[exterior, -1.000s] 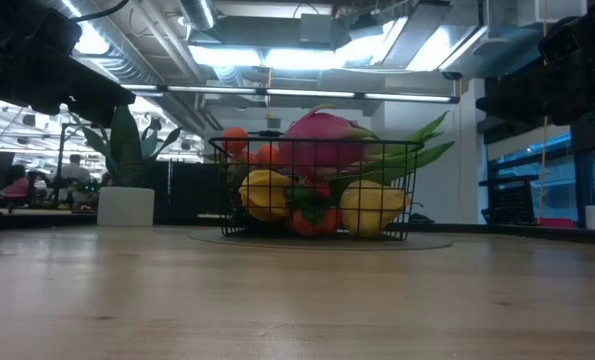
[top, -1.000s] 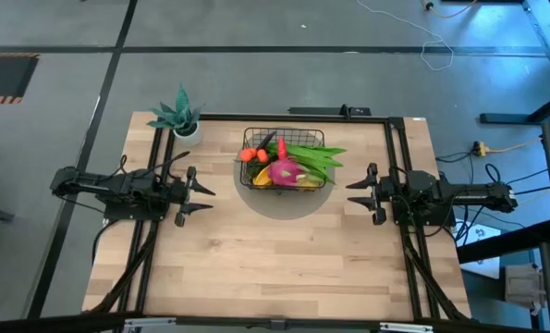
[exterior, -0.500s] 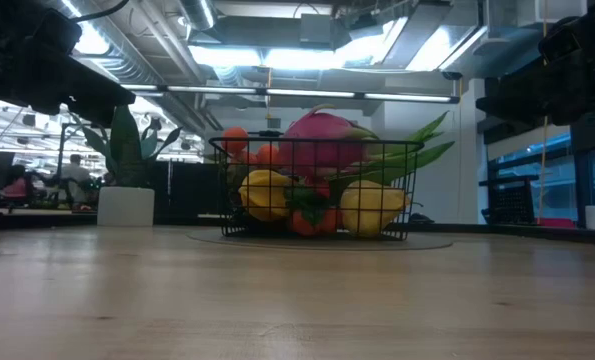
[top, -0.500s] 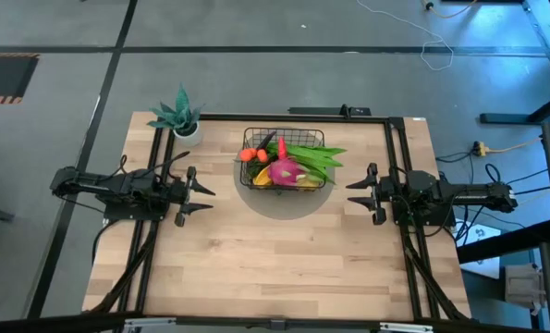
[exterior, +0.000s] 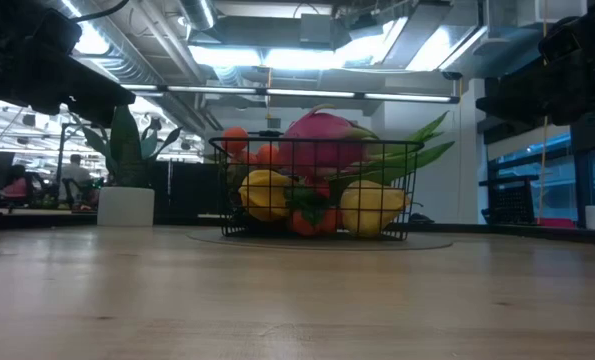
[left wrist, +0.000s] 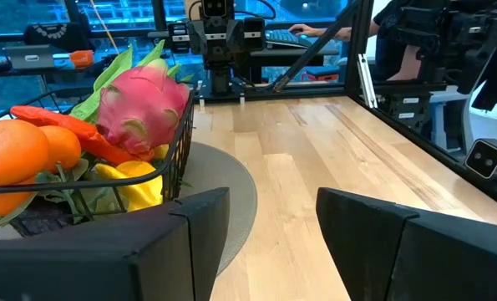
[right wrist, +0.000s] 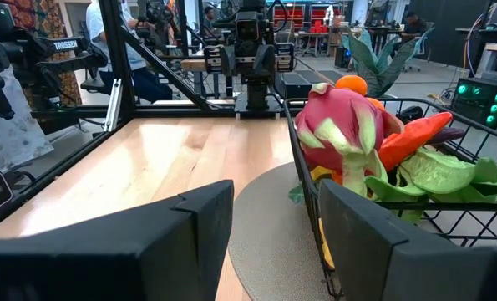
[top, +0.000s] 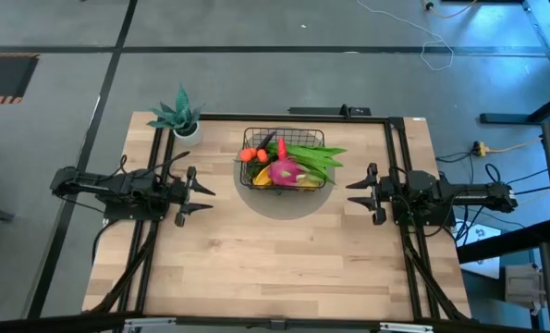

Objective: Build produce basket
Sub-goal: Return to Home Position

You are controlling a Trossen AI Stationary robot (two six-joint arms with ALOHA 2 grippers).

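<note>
The black wire basket [top: 285, 139] stands on a grey round mat [top: 284, 202] at the table's far middle. It holds the produce: a pink dragon fruit [top: 284, 170], green bean pods [top: 316, 156], oranges [top: 249, 154], a carrot [top: 281, 147] and yellow fruit [exterior: 372, 207]. My left gripper [top: 203, 193] is open and empty to the basket's left, above the table. My right gripper [top: 356, 193] is open and empty to the basket's right. The basket also shows in the left wrist view [left wrist: 178, 142] and the right wrist view [right wrist: 308, 180].
A teal potted plant in a white pot [top: 181, 116] stands at the table's far left corner. A black frame [top: 392, 166] runs along the table's left, right and far sides. Bare wood [top: 275, 259] lies between the basket and the near edge. People show in the room behind.
</note>
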